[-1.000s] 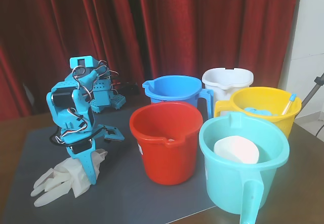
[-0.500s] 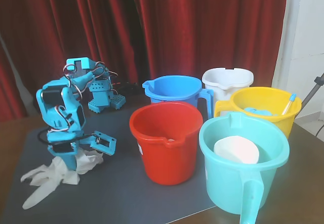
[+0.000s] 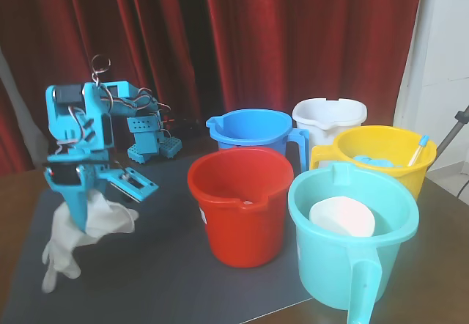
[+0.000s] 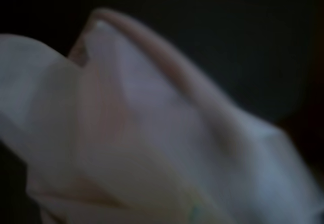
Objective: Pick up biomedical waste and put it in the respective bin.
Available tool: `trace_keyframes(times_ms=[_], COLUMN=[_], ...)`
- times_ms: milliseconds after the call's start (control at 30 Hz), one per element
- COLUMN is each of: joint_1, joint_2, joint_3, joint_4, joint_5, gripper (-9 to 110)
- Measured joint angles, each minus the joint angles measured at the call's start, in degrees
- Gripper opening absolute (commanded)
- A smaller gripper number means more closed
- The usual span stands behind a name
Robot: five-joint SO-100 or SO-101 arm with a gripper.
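Observation:
A white latex glove [image 3: 69, 243] hangs limp from my blue gripper [image 3: 86, 205] at the left of the fixed view, over the dark mat [image 3: 161, 265]. The gripper is shut on the glove's upper part, and the glove's fingers dangle down near the mat; I cannot tell whether they touch it. In the wrist view the glove [image 4: 152, 148] fills most of the frame, blurred and very close, and the gripper's fingers are hidden there. The bins stand to the right, apart from the gripper.
Several bins stand at the right: a red one [image 3: 242, 207], a blue one [image 3: 253, 137], a white one [image 3: 330, 119], a yellow one [image 3: 381, 159] holding items, and a teal one [image 3: 352, 236] with a white object inside. A red curtain hangs behind.

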Motion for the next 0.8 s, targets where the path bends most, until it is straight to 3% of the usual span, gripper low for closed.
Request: trace_keyframes(times_ms=[233,800], joint_1=[-1.7,-15.3], joint_2=[1.7,18.3], joint_3=[-5.3,-5.6], joint_4=[0.0,0.0], joint_5=[1.1,26.1], gripper=[0,0])
